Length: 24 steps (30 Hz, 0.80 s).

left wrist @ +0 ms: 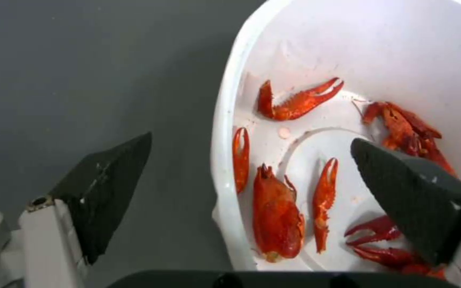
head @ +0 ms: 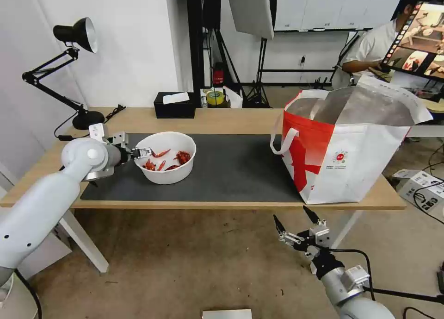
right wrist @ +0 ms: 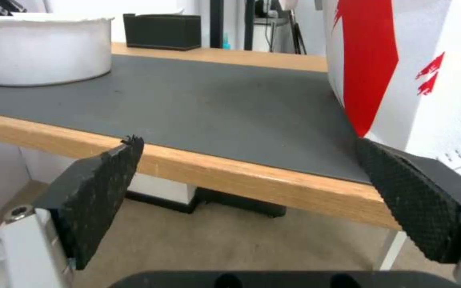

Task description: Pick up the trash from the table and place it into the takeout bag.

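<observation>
Head view shows the right gripper (head: pixel 296 222) nearest of all, low down in front of the table (head: pixel 231 120) and below its front edge. Its fingers are spread wide with nothing between them. In the right wrist view the two black pads (right wrist: pixel 102 192) stand far apart, facing the wooden edge of the table.

On the table lies a dark grey mat (head: pixel 231 171). The white bowl (head: pixel 165 157) sits on the mat, toward its left end. Red crayfish scraps (left wrist: pixel 278 216) lie inside the bowl.

The left gripper (head: pixel 143 152) is at the left rim of the bowl. Its fingers are spread open. One finger is inside the bowl and the other is outside, over the mat. They are not pinching the rim.

The takeout bag (head: pixel 351 157) stands open at the right end of the table, well apart from the bowl.

Behind the bowl, near the table's back edge, sits a black tissue box (head: pixel 175 105).
</observation>
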Motion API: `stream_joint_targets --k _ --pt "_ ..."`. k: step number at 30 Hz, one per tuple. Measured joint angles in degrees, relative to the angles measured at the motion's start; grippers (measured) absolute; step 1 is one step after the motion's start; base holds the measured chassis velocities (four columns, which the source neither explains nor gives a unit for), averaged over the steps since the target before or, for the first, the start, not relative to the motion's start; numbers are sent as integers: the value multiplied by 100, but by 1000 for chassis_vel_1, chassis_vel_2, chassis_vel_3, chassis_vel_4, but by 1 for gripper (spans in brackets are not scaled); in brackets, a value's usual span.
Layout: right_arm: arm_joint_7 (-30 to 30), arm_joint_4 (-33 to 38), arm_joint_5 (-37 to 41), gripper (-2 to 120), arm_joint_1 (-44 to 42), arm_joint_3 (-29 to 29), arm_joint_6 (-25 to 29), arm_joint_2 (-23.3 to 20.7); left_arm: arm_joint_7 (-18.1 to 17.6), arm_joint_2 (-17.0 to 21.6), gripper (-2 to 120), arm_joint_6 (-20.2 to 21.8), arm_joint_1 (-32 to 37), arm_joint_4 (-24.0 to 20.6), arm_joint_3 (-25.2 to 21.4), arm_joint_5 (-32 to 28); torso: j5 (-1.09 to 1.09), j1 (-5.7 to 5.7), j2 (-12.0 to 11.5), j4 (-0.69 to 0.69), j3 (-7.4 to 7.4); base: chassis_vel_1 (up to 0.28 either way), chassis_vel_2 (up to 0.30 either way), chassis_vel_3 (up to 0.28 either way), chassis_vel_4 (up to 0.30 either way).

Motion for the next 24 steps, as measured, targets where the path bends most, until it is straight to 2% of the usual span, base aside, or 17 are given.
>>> stream_joint_targets --k 9,14,15,17,18,21,22,24 --pt "0 0 0 100 0 0 0 0 -23 -18 99 -9 29 4 53 1 1 0 0 0 0 0 0 0 0" --pt "0 0 0 100 0 0 0 0 -27 6 80 -19 99 -59 69 192 1 0 0 1 -1 0 0 0 0" --pt "0 0 0 100 0 0 0 0 -27 6 80 -19 99 -59 69 192 1 0 0 1 -1 0 0 0 0" --pt "0 0 0 100 0 0 0 0 -53 -2 69 -20 116 -68 54 200 1 0 0 1 -1 0 0 0 0" --pt "0 0 0 100 0 0 0 0 -53 -2 69 -20 116 -68 54 200 1 0 0 1 -1 0 0 0 0" --pt "0 0 0 100 0 0 0 0 -91 5 54 -20 136 -111 29 196 0 0 0 0 0 0 0 0 0" --pt "0 0 0 100 0 0 0 0 -91 5 54 -20 136 -111 29 196 0 0 0 0 0 0 0 0 0" --pt "0 0 0 100 0 0 0 0 -91 22 46 -17 159 -158 -8 152 -2 0 0 0 0 0 0 0 0"
